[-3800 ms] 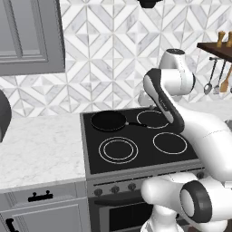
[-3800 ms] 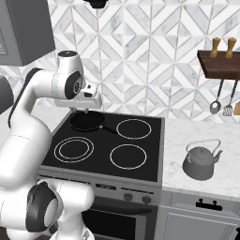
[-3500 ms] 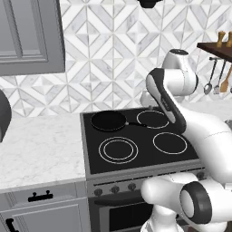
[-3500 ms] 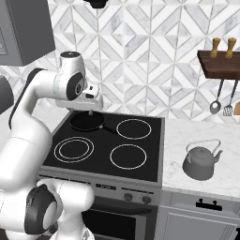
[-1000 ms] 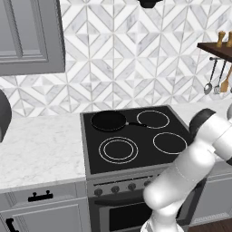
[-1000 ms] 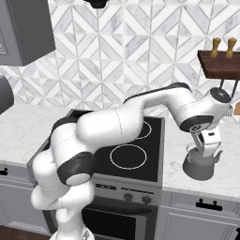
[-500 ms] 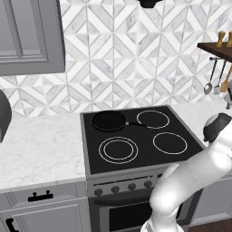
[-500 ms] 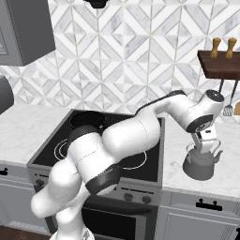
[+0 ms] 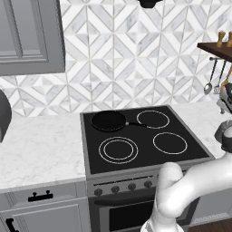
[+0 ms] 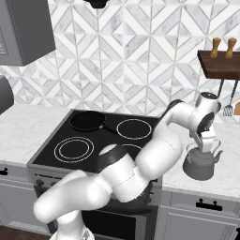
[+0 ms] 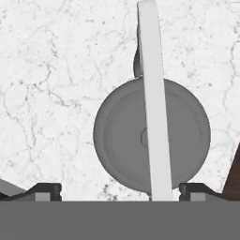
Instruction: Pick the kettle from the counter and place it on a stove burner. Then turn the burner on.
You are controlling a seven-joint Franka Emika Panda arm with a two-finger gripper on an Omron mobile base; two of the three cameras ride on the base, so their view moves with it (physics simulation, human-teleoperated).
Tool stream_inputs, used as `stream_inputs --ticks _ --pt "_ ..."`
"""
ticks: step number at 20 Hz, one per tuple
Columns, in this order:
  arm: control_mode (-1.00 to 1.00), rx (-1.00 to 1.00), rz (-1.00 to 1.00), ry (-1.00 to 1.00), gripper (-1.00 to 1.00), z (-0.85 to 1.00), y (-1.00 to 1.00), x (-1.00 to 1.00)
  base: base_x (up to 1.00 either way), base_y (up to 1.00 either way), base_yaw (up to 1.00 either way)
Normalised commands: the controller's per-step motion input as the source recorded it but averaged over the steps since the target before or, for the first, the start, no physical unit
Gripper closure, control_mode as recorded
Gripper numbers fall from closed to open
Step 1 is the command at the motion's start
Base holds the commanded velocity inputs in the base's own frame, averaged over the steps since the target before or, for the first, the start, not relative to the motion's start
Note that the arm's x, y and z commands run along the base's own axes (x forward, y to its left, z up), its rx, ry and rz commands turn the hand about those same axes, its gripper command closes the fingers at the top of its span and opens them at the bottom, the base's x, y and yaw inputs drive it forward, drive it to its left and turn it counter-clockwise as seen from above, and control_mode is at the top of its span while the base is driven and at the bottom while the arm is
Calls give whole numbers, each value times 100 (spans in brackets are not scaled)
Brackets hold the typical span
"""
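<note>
The dull-grey kettle (image 10: pixel 200 163) stands on the white marble counter (image 10: pixel 225 180) to the right of the cooktop, and part of it shows at the frame's right edge (image 9: pixel 224 134). My gripper (image 10: pixel 205 142) hangs straight over it, close above the arched handle. From above, the kettle's round lid (image 11: pixel 123 136) lies between my wide-apart fingertips (image 11: pixel 45 191), and its pale handle (image 11: pixel 152 103) runs across the middle. The gripper (image 11: pixel 122 192) is open and holds nothing. The two-ring stove burner (image 9: pixel 118 149) (image 10: pixel 74 149) sits dark at the cooktop's front left.
A black frying pan (image 9: pixel 108 120) (image 10: pixel 87 121) rests on the back-left burner. Single-ring circles fill the right side of the cooktop (image 9: pixel 170 142). A wooden shelf (image 10: pixel 220 63) with hanging utensils is on the wall behind the kettle. Stove knobs (image 9: pixel 115 189) line the front panel.
The arm has swung from over the cooktop's back to the right, above the kettle, and has come down closer to its handle in the last half second.
</note>
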Motion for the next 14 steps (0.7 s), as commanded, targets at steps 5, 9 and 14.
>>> stream_inputs --ticks 5,9,14 --pt "-100 0 0 1 100 -5 -11 7 0 0 0" --pt "-100 0 0 0 100 1 1 2 0 0 0" --pt "-100 0 0 -1 100 24 23 0 0 0 0"
